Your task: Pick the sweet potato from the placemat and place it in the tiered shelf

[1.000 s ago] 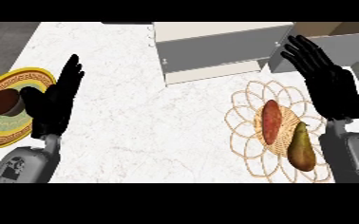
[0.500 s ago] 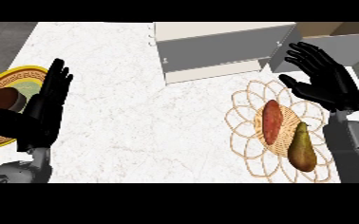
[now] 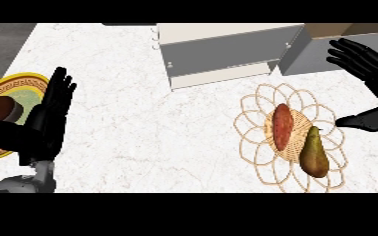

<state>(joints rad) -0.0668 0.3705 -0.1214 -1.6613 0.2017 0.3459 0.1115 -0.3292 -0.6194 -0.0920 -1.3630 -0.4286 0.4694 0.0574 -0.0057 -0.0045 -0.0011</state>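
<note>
1. White marble counter (image 3: pixel 148 130), seen from above.
2. Left hand (image 3: pixel 48 115): spread flat, resting at left edge.
3. Woven placemat (image 3: pixel 255 147): sweet potato (image 3: pixel 283 126) at centre, pear (image 3: pixel 314 154) beside.
4. Right hand (image 3: pixel 362 75): spread above, holding nothing.
5. Tiered shelf (image 3: pixel 221 55): farthest.
6. Step: approach; next, lower, close round potato.

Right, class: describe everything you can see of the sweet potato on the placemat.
The sweet potato is a long reddish-brown tuber with tapered ends and a dull, slightly mottled skin. It lies flat, lengthwise up the view, on the middle of the round woven placemat, whole and uncut. A green-brown pear lies just to its right, close beside it; whether they touch cannot be told. No hand touches it: the right hand is open, above and to its right.
</note>
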